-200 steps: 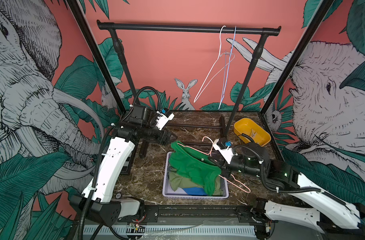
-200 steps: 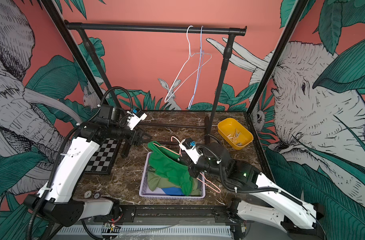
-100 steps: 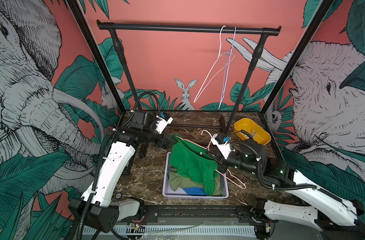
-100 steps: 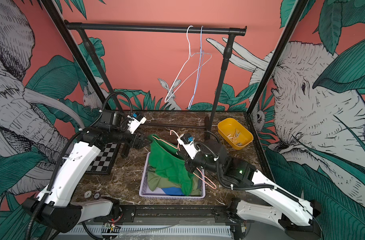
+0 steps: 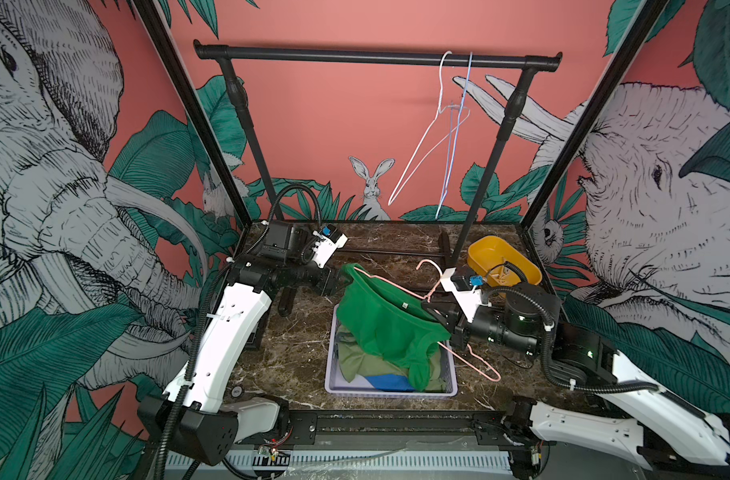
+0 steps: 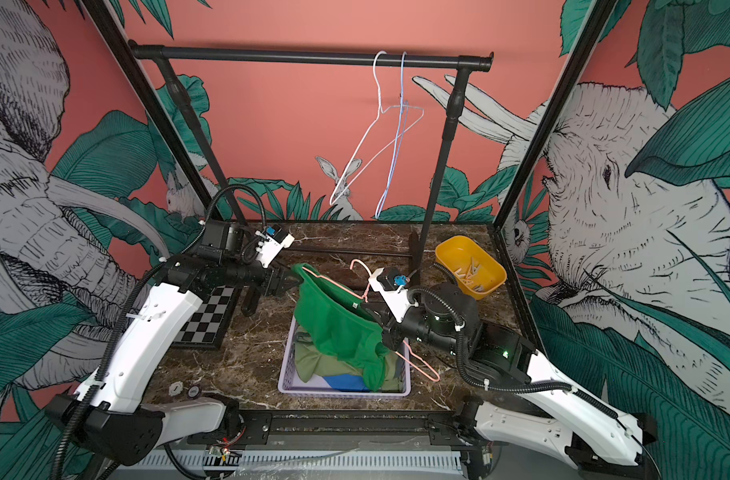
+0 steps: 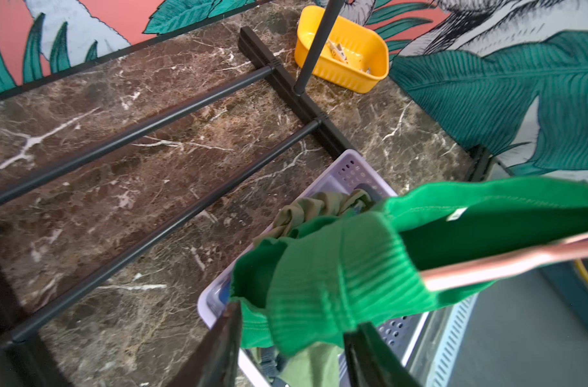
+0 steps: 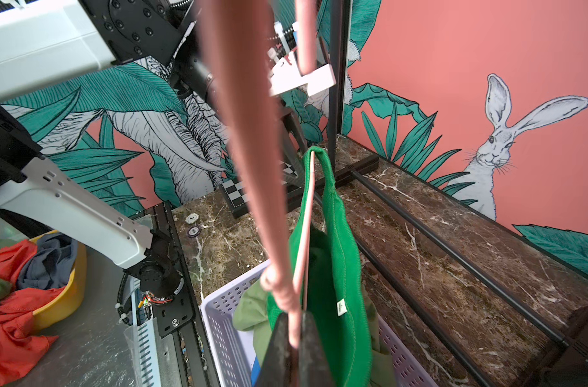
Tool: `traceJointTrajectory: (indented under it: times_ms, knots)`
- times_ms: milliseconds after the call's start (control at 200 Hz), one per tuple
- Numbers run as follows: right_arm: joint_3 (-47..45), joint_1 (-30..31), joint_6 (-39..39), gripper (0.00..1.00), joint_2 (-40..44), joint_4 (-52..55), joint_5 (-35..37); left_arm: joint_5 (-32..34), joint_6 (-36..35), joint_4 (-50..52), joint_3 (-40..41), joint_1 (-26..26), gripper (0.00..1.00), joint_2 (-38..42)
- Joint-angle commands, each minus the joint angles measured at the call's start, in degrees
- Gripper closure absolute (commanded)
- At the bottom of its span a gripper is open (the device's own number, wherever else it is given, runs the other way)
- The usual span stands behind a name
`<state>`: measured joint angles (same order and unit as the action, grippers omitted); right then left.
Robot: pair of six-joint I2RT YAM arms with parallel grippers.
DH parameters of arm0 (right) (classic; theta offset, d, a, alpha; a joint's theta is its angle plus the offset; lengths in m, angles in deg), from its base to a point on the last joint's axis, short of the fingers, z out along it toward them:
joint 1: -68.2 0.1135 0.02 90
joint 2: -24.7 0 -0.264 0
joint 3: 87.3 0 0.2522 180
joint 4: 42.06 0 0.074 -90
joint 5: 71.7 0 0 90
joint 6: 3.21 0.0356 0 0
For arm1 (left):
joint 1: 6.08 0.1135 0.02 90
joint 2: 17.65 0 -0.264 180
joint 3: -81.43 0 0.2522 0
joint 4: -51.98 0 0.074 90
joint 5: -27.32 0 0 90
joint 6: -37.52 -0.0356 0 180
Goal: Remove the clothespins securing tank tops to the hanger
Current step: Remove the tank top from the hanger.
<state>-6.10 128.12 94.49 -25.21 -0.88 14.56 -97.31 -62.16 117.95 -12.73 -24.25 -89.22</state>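
Nearest me, at the front edge of the table (image 5: 297, 340), the lavender basket (image 5: 355, 390) holds the olive top (image 5: 355, 359) and the blue top (image 5: 386, 380), both lying loose. The green top (image 5: 380, 324) hangs above it with its hem trailing into the basket and its shoulder strap looped over the end of the pink hanger (image 8: 242, 134). My right gripper (image 8: 294, 320) is clamped tight on the hanger's twisted neck, with the wire pinched between the fingers. Farther in, my left gripper (image 7: 296, 318) sits at the strap end. Its jaws stand either side of the bunched green rib, part-way closed, and I cannot tell whether they bite the cloth or only bracket it. I see no pin on this hanger; the only clothespins (image 6: 467, 274) I can find lie in the yellow tub (image 7: 346, 78) at the far right corner of the table. So I judge the step to be slipping this last top off the wire. To do it well I would close the left jaws on fabric alone, clear of the pink wire, since pinching both would lock the strap in place. Then I would draw the strap outward along the wire and past its bend, not straight down, with the right grip stopping the neck from twisting. A pin could hide inside the fold, so I would pull slowly and stop if the cloth resists. I would release over the basket, well short of the rack rail (image 5: 376, 57) at the back.
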Motion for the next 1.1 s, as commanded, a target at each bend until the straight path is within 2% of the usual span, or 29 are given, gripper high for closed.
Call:
traceJointTrajectory:
  times_ms: [0,130,245,355,455,575,705,795,925,1095]
  knots:
    - [0.05,0.25,0.56,1.0,0.34,-3.41,-1.49,-2.94,0.11,-0.71,0.38,0.33,0.69,0.45]
    - [0.19,0.2,0.65,1.0,0.49,-2.46,-1.46,-2.36,-0.24,-0.62,0.38,0.33,1.0,0.57]
    - [0.04,0.24,0.71,1.0,1.15,-1.03,-0.28,-1.67,-0.35,-0.53,0.42,0.33,1.0,0.93]
    - [-0.61,0.22,0.75,1.0,2.48,0.82,1.76,2.99,0.16,-0.44,0.24,0.34,1.0,1.31]
    - [-2.15,0.22,1.17,1.0,4.8,1.49,4.35,4.57,1.24,-0.76,0.48,1.05,1.0,1.61]
    - [-3.91,0.21,1.13,1.0,7.35,1.91,8.2,3.25,2.24,-1.92,2.29,1.95,1.0,2.16]
    - [-5.3,0.24,1.11,1.0,8.69,-0.65,9.06,3.11,2.94,-2.26,3.03,2.17,1.0,2.14]
    - [-5.69,0.22,0.62,1.0,8.53,-3.94,8.54,0.69,2.94,-2.66,4.24,2.18,1.0,2.03]
    - [-5.72,0.2,-0.44,1.0,5.82,-10.32,7.74,-6.04,2.82,-3.22,6.03,2.16,1.0,1.05]
    - [-5.61,0.04,-0.83,1.0,0.26,-18.62,10.82,-5.91,-1.79,-0.93,6.22,2.0,1.0,0.64]
